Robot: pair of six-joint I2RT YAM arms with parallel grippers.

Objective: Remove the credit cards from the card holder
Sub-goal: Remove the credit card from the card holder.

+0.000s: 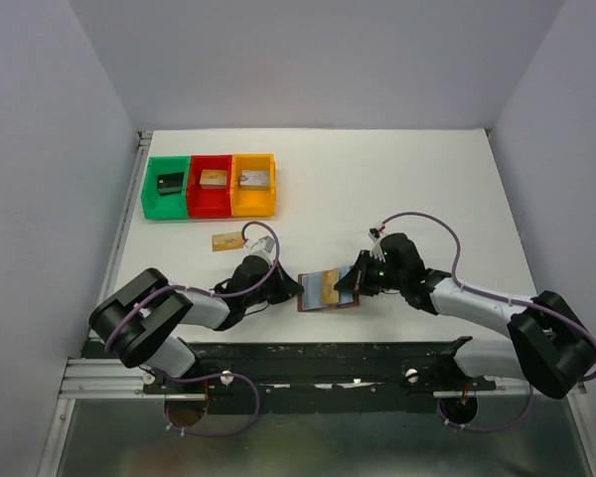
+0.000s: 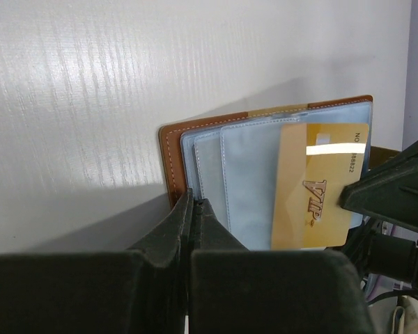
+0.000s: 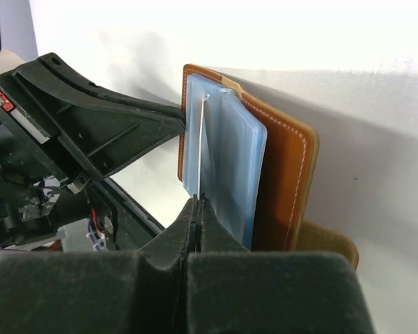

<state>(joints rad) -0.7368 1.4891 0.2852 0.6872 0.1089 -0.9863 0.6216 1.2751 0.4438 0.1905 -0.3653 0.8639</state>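
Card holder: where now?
Top view, centre-front of the table: the card holder is pinched by the left gripper on its left; the right gripper grips its gold card opposite.

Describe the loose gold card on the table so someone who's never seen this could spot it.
Find the green, red and orange bins at the table's far left. Just on the near side of the red bin, a thin tan-gold card lies flat on the bare white top. The blocks sit inside bins, and the other gold card is in the brown wallet.
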